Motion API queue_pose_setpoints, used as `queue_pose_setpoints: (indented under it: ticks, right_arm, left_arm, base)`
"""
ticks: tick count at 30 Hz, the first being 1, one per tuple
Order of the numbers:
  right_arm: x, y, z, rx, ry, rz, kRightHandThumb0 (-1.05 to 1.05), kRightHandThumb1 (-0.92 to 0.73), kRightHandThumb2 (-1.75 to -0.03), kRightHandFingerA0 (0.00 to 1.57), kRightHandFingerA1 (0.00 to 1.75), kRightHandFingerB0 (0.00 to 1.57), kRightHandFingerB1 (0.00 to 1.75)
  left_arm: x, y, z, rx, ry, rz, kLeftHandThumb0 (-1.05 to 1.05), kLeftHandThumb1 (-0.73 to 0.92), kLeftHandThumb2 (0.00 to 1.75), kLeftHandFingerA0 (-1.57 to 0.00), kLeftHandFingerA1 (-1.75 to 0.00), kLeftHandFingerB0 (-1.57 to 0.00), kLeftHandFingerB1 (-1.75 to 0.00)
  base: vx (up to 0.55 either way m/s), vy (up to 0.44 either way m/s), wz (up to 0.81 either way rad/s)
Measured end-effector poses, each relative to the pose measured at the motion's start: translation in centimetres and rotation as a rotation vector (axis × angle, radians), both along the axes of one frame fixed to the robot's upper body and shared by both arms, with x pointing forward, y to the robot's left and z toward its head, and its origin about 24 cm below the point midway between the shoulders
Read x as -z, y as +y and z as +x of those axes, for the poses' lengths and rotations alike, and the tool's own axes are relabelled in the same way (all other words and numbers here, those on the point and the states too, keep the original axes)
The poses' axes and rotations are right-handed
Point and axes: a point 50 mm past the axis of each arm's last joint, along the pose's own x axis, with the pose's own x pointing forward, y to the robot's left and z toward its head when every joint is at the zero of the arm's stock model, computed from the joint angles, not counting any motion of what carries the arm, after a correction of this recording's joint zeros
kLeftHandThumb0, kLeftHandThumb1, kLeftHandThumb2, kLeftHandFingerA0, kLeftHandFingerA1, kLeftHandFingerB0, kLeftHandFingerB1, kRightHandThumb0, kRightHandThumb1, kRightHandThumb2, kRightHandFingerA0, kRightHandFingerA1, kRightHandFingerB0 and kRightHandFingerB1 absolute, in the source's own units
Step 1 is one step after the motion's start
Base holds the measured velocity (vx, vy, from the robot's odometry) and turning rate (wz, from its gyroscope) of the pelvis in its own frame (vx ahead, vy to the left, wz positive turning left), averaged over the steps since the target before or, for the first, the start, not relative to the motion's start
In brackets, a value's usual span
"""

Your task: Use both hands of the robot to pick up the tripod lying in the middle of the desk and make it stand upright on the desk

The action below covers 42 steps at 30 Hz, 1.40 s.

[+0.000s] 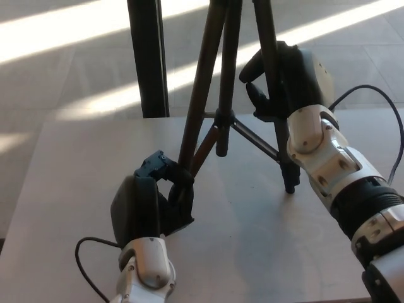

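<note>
The black metal tripod (222, 95) stands upright toward twelve o'clock on the pale grey desk (252, 252), legs splayed. The left hand (154, 202), at seven o'clock, curls its fingers (165, 169) around the near leg's foot. At two o'clock, the right hand (284, 79) wraps its fingers around the right leg.

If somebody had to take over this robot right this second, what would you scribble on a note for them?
Left hand: shut on the tripod, low on its near leg.
Right hand: shut on the tripod's right leg, higher up.
The tripod is already raised, legs spread, right foot on the desk.
Left to do: check that all feet sit firmly, then open both hands and probably back away slowly.
</note>
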Motion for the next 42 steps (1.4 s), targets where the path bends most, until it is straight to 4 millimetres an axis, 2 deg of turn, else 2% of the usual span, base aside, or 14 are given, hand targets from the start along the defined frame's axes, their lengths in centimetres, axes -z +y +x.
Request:
queue_pose_setpoints:
  ticks: [3, 7, 16, 17, 19, 22, 23, 27, 34, 35, 38, 39, 40, 42]
  right_arm:
    - [0.0, -0.2, 0.1, -0.002, 0.004, -0.022, -0.27, -0.56, -0.83, 1.06, 1.54, 0.81, 0.64]
    - [-0.4, 0.3, 0.2, -0.015, 0.011, -0.066, -0.22, -0.54, -0.99, 0.94, 1.74, 0.83, 1.41]
    - [-1.1, 0.9, 0.3, -0.049, 0.022, -0.118, -0.21, -0.55, -1.04, 0.88, 1.75, 0.80, 1.26]
    - [-1.1, 0.9, 0.3, -0.055, 0.030, -0.119, -0.19, -0.59, -0.80, 0.88, 1.67, 0.83, 0.87]
    - [-1.1, 0.9, 0.4, -0.068, 0.048, -0.124, -0.19, -0.59, -0.80, 0.88, 1.67, 0.83, 0.87]
    - [-1.0, 0.8, 0.5, -0.085, 0.073, -0.133, -0.49, -0.49, -0.89, 1.00, 1.29, 0.34, 0.55]
    - [-1.0, 0.8, 0.5, -0.090, 0.079, -0.136, -0.63, -0.53, -0.86, 0.36, 0.71, 0.06, 0.41]
    - [-0.7, 0.7, 0.5, -0.118, 0.125, -0.148, -0.61, -0.68, -0.62, 0.05, 0.47, 0.05, 0.29]
    - [0.0, 0.6, 0.6, -0.147, 0.226, -0.161, -0.97, -0.58, -0.82, 0.00, 0.00, 0.00, 0.04]
    - [0.1, 0.6, 0.6, -0.149, 0.242, -0.164, -1.05, -0.64, -1.04, 0.00, 0.22, 0.00, 0.02]
    - [0.5, 0.5, 0.6, -0.150, 0.295, -0.175, -1.02, -0.63, -0.85, 0.00, 0.00, 0.00, 0.03]
    - [0.6, 0.4, 0.6, -0.150, 0.317, -0.177, -1.05, -0.76, -0.64, 0.00, 0.00, 0.00, 0.00]
    - [0.7, 0.4, 0.6, -0.151, 0.332, -0.180, -1.05, -0.76, -0.64, 0.00, 0.00, 0.00, 0.00]
    - [0.8, 0.4, 0.6, -0.152, 0.361, -0.183, -1.05, -0.75, -0.64, 0.00, 0.00, 0.00, 0.00]
  left_arm:
    - [0.1, 0.0, -0.1, 0.001, 0.004, -0.004, -0.23, 0.58, 1.07, -0.87, -1.75, -0.74, -1.55]
    - [0.4, 0.1, -0.2, 0.000, 0.013, -0.001, -0.27, 0.59, 1.09, -0.90, -1.75, -0.75, -1.54]
    - [0.9, 0.2, -0.2, -0.006, 0.033, 0.002, -0.28, 0.64, 1.02, -0.88, -1.75, -0.73, -1.54]
    - [0.9, 0.2, -0.2, -0.006, 0.034, 0.002, -0.26, 0.59, 1.08, -0.86, -1.73, -0.73, -1.55]
    - [1.0, 0.3, -0.3, -0.008, 0.035, 0.000, -0.26, 0.59, 1.08, -0.86, -1.73, -0.73, -1.55]
    - [1.0, 0.3, -0.3, -0.010, 0.036, -0.003, -0.25, 0.58, 1.07, -0.86, -1.71, -0.73, -1.50]
    - [1.0, 0.3, -0.3, -0.010, 0.036, -0.003, -0.24, 0.58, 1.08, -0.85, -1.71, -0.72, -1.50]
    - [1.0, 0.3, -0.3, -0.009, 0.037, -0.005, -0.26, 0.61, 1.03, -0.86, -1.70, -0.71, -1.51]
    - [1.1, 0.3, -0.3, -0.002, 0.042, -0.001, -0.28, 0.63, 1.01, -0.86, -1.69, -0.73, -1.49]
    - [1.2, 0.4, -0.4, -0.002, 0.044, 0.000, -0.26, 0.66, 0.95, -0.85, -1.69, -0.71, -1.49]
    - [1.3, 0.6, -0.4, -0.005, 0.049, 0.000, -0.22, 0.70, 0.86, -0.82, -1.65, -0.70, -1.23]
    - [1.3, 0.7, -0.4, -0.006, 0.048, -0.002, -0.39, 0.70, 0.61, -0.72, -1.11, -0.32, -0.38]
    - [1.2, 0.8, -0.4, -0.007, 0.049, -0.004, -0.39, 0.70, 0.61, -0.72, -1.11, -0.32, -0.38]
    - [1.0, 1.0, -0.3, -0.004, 0.052, -0.010, -0.64, 0.57, 0.80, -0.04, -0.49, 0.00, -0.04]
  base:
    - [0.00, 0.000, 0.00]
    - [0.00, 0.000, 0.00]
    - [0.00, 0.000, 0.00]
    - [0.00, 0.000, 0.00]
    - [0.00, 0.000, 0.00]
    - [0.00, 0.000, 0.00]
    - [0.00, 0.000, 0.00]
    - [0.00, 0.000, 0.00]
    - [0.00, 0.000, 0.00]
    - [0.00, 0.000, 0.00]
    - [0.00, 0.000, 0.00]
    - [0.00, 0.000, 0.00]
    - [0.00, 0.000, 0.00]
    - [0.00, 0.000, 0.00]
